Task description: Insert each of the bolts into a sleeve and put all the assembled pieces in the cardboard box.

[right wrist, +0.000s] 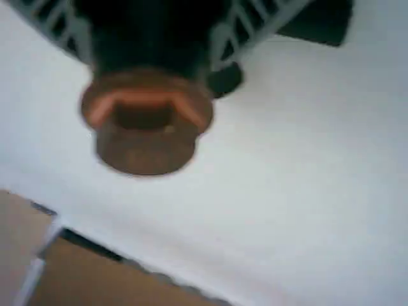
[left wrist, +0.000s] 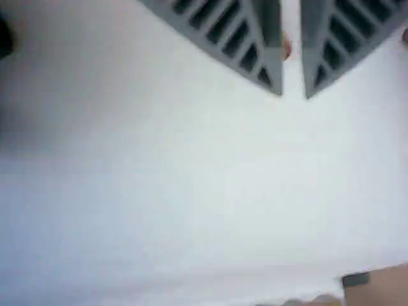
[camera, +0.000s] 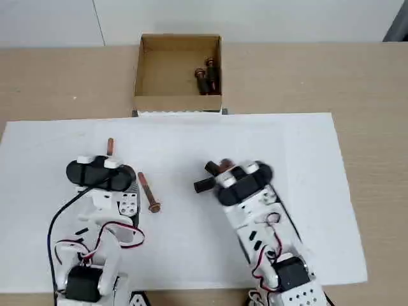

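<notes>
Only R hand loaded, two bolts loose, box partly filled.
L hand (left wrist: 292,80) nearly pressed together, empty, above a thin bolt (camera: 110,146) that lies on the paper. R hand (camera: 224,171) clamps a black sleeve (right wrist: 143,38) w/ a bolt head (right wrist: 145,127) poking out. Other loose bolt (camera: 147,192) lies between the arms on the paper (camera: 287,159). Farthest, cardboard box (camera: 178,102) holds done pieces (camera: 207,76). Risk: bolt slips out of sleeve en route if tipped head-down.

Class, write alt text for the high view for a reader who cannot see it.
Two robot arms over a white sheet: left gripper is empty above a bare bolt, right gripper holds a sleeved bolt. Another loose bolt lies between them; the cardboard box beyond holds assembled pieces.
</notes>
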Tool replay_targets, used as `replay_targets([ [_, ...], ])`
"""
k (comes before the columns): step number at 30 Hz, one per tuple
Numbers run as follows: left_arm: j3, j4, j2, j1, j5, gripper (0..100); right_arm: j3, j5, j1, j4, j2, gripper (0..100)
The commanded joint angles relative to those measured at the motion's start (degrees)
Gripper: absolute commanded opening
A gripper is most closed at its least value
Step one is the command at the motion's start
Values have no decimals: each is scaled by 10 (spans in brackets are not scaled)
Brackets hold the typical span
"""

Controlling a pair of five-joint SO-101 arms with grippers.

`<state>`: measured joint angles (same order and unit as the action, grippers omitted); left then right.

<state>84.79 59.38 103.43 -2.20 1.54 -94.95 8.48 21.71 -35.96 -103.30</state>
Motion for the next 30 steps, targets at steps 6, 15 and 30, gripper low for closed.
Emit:
replay_targets([
  [6,87,-17,6,35,-24,6,133,-112,-97,-153,-1,2],
  [15,94,-17,7,35,-24,6,279,-126,-97,-206,78,2],
  [30,94,-17,7,35,-24,6,651,-171,-97,-75,662,2],
])
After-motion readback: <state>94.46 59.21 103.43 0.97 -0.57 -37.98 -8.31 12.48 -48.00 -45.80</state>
